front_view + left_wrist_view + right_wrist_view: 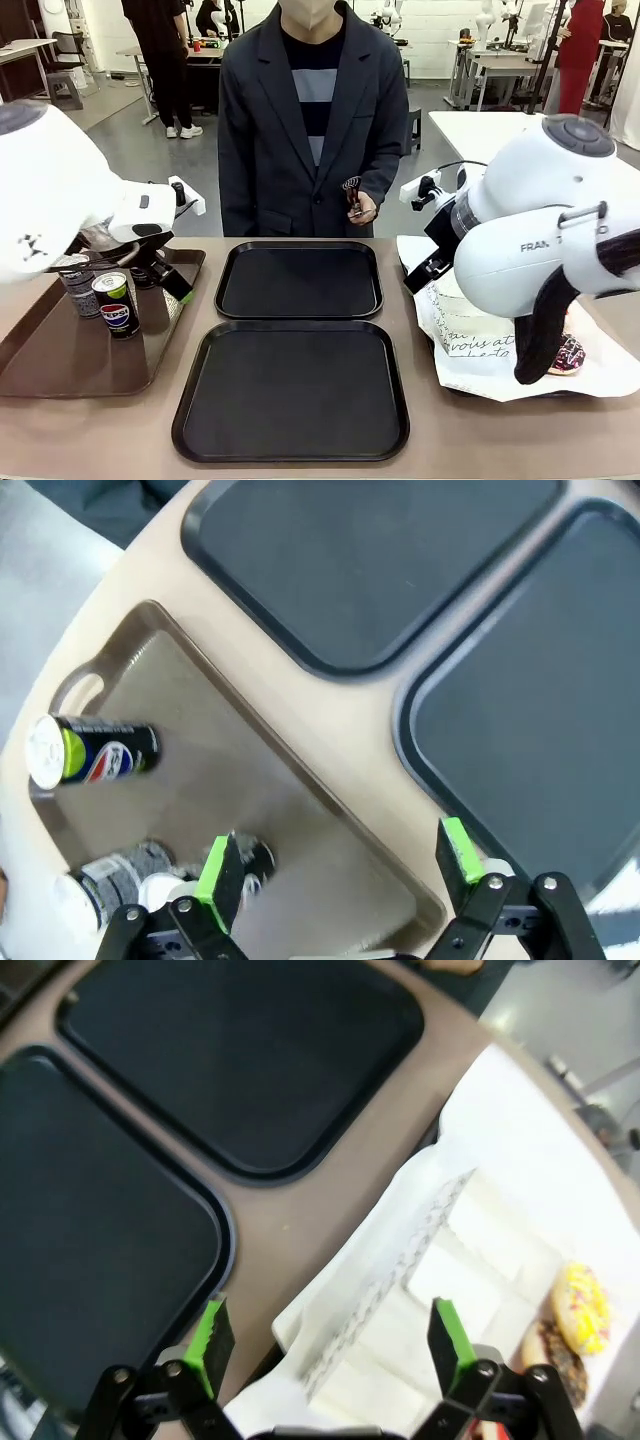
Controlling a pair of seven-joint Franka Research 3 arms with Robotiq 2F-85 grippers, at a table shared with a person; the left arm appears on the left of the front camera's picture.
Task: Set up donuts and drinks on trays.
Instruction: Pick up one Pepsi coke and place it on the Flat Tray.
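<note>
The left gripper (pixel 338 865) is spread wide with nothing between its green pads, and hangs over the brown handled tray (pixel 250 770). Just behind one finger sits a dark can (pixel 252 858), half hidden, its label unreadable. Beside it is a grey patterned can (pixel 118 875). Farther along, by the handle cut-out, is a black Pepsi can (pixel 98 752) with a green top. In the front view the grey can stands upright at the brown tray's left, partly behind the left arm, and the can by the handle stands at the tray's far end, mostly hidden behind the left gripper.

The right gripper (pixel 330 1340) is also wide apart and holds nothing. It hangs above crumpled white paper (pixel 520 1160) at the table's right side. On the paper lie folded white sleeves (pixel 470 1270). Past them a yellow-sprinkled donut (pixel 582 1308) touches a chocolate donut (pixel 555 1360), which one finger partly cuts off. From the front the right arm covers most of the paper, and a dark sprinkled donut (pixel 568 353) peeks out beside the arm's black cable sleeve.

The far black tray (pixel 300 281) and the near black tray (pixel 292 395) lie close together mid-table, not touching. Beyond them a person's hand (pixel 360 208) holds something too small to make out.
</note>
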